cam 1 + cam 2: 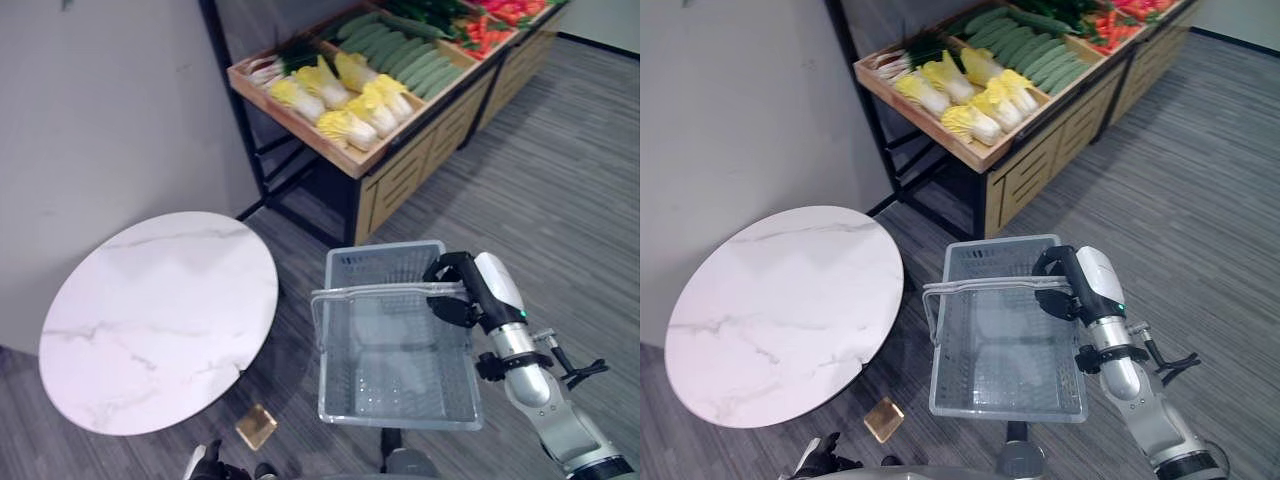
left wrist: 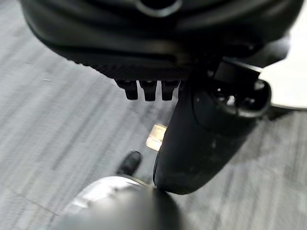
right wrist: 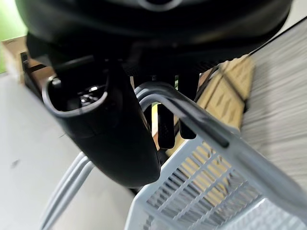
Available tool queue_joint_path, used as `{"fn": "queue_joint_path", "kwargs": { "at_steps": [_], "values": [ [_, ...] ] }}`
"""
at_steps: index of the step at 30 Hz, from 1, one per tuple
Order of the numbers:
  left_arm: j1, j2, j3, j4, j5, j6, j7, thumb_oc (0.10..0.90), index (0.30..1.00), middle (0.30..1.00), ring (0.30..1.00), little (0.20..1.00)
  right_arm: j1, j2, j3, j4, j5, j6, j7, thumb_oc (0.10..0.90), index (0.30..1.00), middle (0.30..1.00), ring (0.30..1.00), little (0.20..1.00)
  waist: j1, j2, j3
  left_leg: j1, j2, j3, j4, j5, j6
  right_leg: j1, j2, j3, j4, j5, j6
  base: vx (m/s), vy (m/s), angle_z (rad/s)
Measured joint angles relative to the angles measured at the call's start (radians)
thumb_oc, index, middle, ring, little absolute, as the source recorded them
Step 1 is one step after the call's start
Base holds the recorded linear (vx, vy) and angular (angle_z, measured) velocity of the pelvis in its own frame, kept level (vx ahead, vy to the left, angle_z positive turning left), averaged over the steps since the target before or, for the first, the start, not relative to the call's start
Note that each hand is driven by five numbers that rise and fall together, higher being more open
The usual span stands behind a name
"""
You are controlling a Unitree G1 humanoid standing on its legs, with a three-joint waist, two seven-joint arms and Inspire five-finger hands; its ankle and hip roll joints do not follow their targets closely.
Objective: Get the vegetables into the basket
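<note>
Empty grey mesh basket [image 1: 396,345] hanging level; cabbages [image 1: 345,100], cucumbers [image 1: 400,50] on shelf [image 1: 330,150].

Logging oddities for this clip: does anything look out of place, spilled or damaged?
One thing: a small tan square object lies loose on the floor by the round table; what it is cannot be told. The basket hangs empty from the right hand, and the vegetables sit tidy.

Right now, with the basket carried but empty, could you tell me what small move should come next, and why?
Probably a step toward the vegetable stand: the right hand is curled round the handle of the grey basket, nothing lies in it, and the cabbages sit well beyond it. The left hand hangs low by the round table.
</note>
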Motion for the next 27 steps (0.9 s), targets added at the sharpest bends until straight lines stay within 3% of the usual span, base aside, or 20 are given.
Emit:
{"fn": "queue_joint_path", "kwargs": {
  "at_steps": [5,6,9,12,13,14,16,18,19,20,21,24,27],
  "values": [
    [-0.01,-0.025,-0.039,-0.016,0.018,-0.004,-0.005,0.9,1.0,1.0,1.0,1.0,0.016,-0.002,-0.033,0.0,-0.001,0.001,-0.003,0.4,0.3,0.3,0.3,0.3,-0.028,0.034,0.014,0.001,0.0,0.015,-0.002,-0.003,-0.005,-0.011,0.004,0.023,-0.01,0.014,0.004,0.02,-0.224,-0.13],
    [-0.014,-0.033,-0.038,-0.029,0.018,-0.004,-0.005,0.9,1.0,1.0,1.0,1.0,0.02,-0.004,-0.048,0.001,-0.001,0.001,-0.008,0.4,0.3,0.3,0.3,0.3,-0.036,0.051,0.025,0.001,0.01,0.016,0.014,-0.002,-0.008,-0.014,0.009,0.023,-0.006,0.014,0.0,0.08,-0.321,-0.12],
    [-0.016,-0.033,-0.031,-0.028,0.016,-0.005,-0.004,0.9,1.0,1.0,1.0,1.0,0.026,-0.004,-0.047,-0.001,0.001,0.0,-0.009,0.4,0.3,0.3,0.3,0.3,-0.026,0.053,0.03,0.001,0.034,-0.002,0.087,0.004,-0.017,-0.018,0.019,0.052,0.014,-0.009,-0.032,0.0,-0.135,-0.32],
    [-0.009,-0.033,-0.026,-0.032,0.014,-0.008,0.002,0.9,1.0,1.0,1.0,1.0,0.026,-0.007,-0.048,-0.005,0.021,-0.004,-0.017,0.4,0.3,0.3,0.3,0.3,-0.01,0.04,0.039,-0.011,0.039,-0.124,0.178,0.027,-0.027,-0.007,0.022,0.114,0.008,0.0,-0.049,0.06,-0.085,-0.66],
    [-0.023,-0.024,-0.016,-0.037,0.005,-0.02,0.004,0.9,1.0,1.0,1.0,1.0,0.023,-0.003,-0.045,-0.002,0.045,-0.004,-0.029,0.4,0.3,0.3,0.3,0.3,0.006,0.013,0.049,-0.061,-0.031,-0.37,0.217,-0.07,-0.067,-0.003,-0.003,0.189,-0.019,0.025,-0.087,0.12,-0.072,-0.85],
    [-0.034,-0.022,-0.016,-0.035,-0.003,-0.026,0.012,0.9,1.0,1.0,1.0,1.0,0.019,-0.003,-0.046,-0.002,0.05,-0.004,-0.029,0.4,0.3,0.3,0.3,0.3,0.011,0.003,0.055,-0.064,-0.08,-0.451,0.14,-0.101,-0.076,-0.005,-0.012,0.229,-0.037,0.028,-0.087,0.12,-0.028,-0.8],
    [-0.041,-0.025,-0.015,-0.032,-0.006,-0.027,0.02,0.9,1.0,1.0,1.0,1.0,0.022,-0.004,-0.045,-0.002,0.057,-0.004,-0.028,0.4,0.3,0.3,0.3,0.3,0.013,0.003,0.055,-0.08,-0.112,-0.468,0.04,-0.097,-0.067,-0.009,-0.015,0.235,-0.053,0.037,-0.074,0.1,0.023,-0.53],
    [-0.05,-0.028,-0.013,-0.034,-0.026,-0.027,0.027,0.9,1.0,1.0,1.0,1.0,0.031,-0.004,-0.044,-0.001,0.059,-0.004,-0.029,0.4,0.3,0.3,0.3,0.3,0.018,0.004,0.058,-0.146,-0.162,-0.535,0.006,-0.119,-0.043,-0.028,-0.005,0.246,-0.058,0.039,-0.07,0.1,0.048,-0.67],
    [-0.054,-0.033,-0.013,-0.036,-0.032,-0.03,0.028,0.9,1.0,1.0,1.0,1.0,0.029,-0.007,-0.045,-0.001,0.059,-0.005,-0.03,0.4,0.3,0.3,0.3,0.3,0.027,0.013,0.06,-0.165,-0.186,-0.561,-0.004,-0.158,-0.023,-0.042,0.002,0.255,-0.061,0.038,-0.063,0.06,0.042,-0.79],
    [-0.053,-0.038,-0.01,-0.043,-0.043,-0.034,0.028,0.9,1.0,1.0,1.0,1.0,0.028,-0.007,-0.043,0.0,0.059,-0.005,-0.03,0.4,0.3,0.3,0.3,0.3,0.038,0.032,0.063,-0.169,-0.187,-0.58,-0.002,-0.157,-0.001,-0.046,0.018,0.26,-0.063,0.034,-0.042,0.09,0.077,-1.05],
    [-0.053,-0.031,-0.008,-0.057,-0.05,-0.036,0.033,0.9,1.0,1.0,1.0,1.0,0.029,0.009,-0.02,0.004,0.058,-0.006,-0.03,0.4,0.3,0.3,0.3,0.3,0.052,0.027,0.075,-0.169,-0.191,-0.587,0.01,-0.147,-0.007,-0.058,0.025,0.267,-0.04,0.025,-0.025,0.05,0.075,-0.93],
    [-0.051,-0.015,-0.011,-0.057,-0.051,-0.036,0.033,0.9,1.0,1.0,1.0,1.0,0.046,0.021,0.0,0.005,0.057,-0.007,-0.029,0.4,0.3,0.3,0.3,0.3,0.043,0.002,0.086,-0.132,-0.2,-0.568,-0.01,-0.097,-0.004,-0.054,0.011,0.253,-0.009,0.026,-0.013,0.09,0.18,-0.37],
    [-0.048,-0.015,-0.02,-0.048,-0.048,-0.028,0.032,0.9,1.0,1.0,1.0,1.0,0.031,0.053,0.0,0.059,0.081,-0.007,-0.031,0.4,0.3,0.3,0.3,0.3,0.04,0.005,0.084,-0.088,-0.21,-0.523,-0.016,-0.064,0.023,-0.006,0.004,0.281,-0.051,0.04,-0.003,0.14,0.275,-0.31]
  ]
}}
